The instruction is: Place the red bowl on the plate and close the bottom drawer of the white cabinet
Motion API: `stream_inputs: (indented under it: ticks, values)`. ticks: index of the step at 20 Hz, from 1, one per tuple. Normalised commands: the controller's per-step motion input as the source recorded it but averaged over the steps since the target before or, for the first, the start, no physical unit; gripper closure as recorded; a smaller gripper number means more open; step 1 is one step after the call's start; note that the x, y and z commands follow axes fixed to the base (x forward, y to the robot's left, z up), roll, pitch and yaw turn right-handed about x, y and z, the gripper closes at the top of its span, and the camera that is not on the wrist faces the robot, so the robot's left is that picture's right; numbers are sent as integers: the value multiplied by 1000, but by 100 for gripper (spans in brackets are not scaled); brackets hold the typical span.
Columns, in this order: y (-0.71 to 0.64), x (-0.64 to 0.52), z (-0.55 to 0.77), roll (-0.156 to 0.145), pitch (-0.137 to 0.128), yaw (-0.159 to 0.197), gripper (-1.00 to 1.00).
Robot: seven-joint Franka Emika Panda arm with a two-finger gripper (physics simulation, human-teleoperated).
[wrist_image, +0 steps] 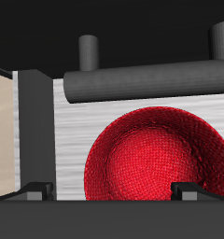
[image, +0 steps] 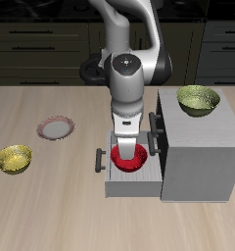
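The white cabinet [image: 196, 147] stands on the wooden table [image: 51, 211] with its bottom drawer [image: 129, 182] pulled out toward the cabinet's nine o'clock in the exterior view, dark bar handle [image: 98, 160] at the outer end. Atop the cabinet sits a yellow-green bowl [image: 198, 99]; a second yellow-green bowl [image: 14, 159] lies well apart at about nine o'clock from the drawer, and the plate [image: 56, 127], pale-centred with a reddish-brown rim, rests at about ten o'clock, clear of everything. The red bowl [wrist_image: 159, 154] sits inside the open drawer, near the upper drawer's handle [wrist_image: 147, 78] in the wrist view. The gripper [image: 126, 147] hangs right over it with the fingers [wrist_image: 34, 189] spread apart and nothing between them; whether they touch the rim I cannot tell. The bowl looks rigid, light and glossy, so likely slippery; I judge the thin rim the sensible hold, one finger inside and one outside, since the body is too wide to span. No brand, label or writing is readable anywhere.
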Motion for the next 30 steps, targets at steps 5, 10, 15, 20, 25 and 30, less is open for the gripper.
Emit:
stream_inputs:
  ticks: [5,10,15,20,25,30]
  values:
    - [66,61,-172,9,21,-30,-100]
    - [68,41,-111,5,13,-17,-100]
    - [168,56,-176,5,39,-31,-100]
    - [176,9,-212,-2,57,-63,-100]
    - [96,-14,-145,-16,71,-81,-100]
    - [-22,-129,-201,29,85,37,-100]
